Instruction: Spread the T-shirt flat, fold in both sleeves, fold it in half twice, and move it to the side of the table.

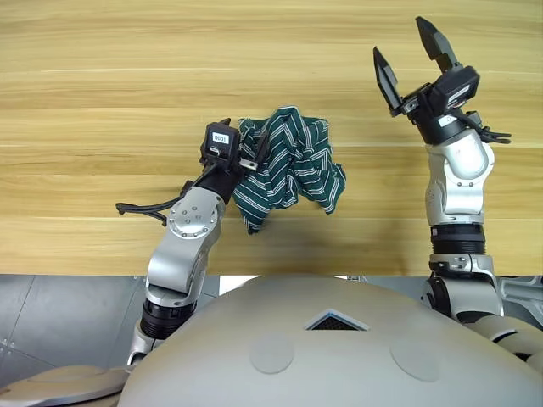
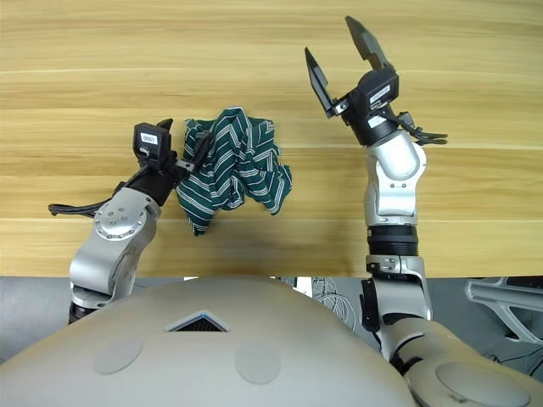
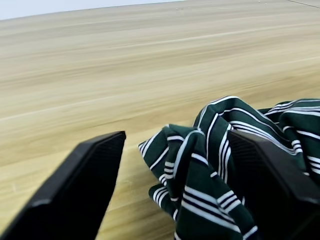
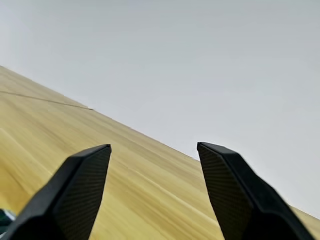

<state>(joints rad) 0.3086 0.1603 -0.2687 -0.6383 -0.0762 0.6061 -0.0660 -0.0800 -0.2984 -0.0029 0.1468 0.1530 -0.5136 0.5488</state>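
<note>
A dark green T-shirt (image 1: 293, 165) with white stripes lies crumpled in a heap on the wooden table (image 1: 110, 76), near its front edge. My left gripper (image 1: 246, 142) sits at the heap's left side. Its fingers are open, and in the left wrist view a bunch of the fabric (image 3: 210, 165) lies between them and against one finger (image 3: 270, 180). My right gripper (image 1: 411, 55) is held up to the right of the shirt, well apart from it, open and with nothing between its fingers (image 4: 82, 190).
The bare wooden tabletop stretches far behind and to both sides of the shirt. The table's front edge (image 1: 85, 273) runs just below the arms, with grey floor beneath it. A black cable (image 1: 144, 209) hangs off my left wrist.
</note>
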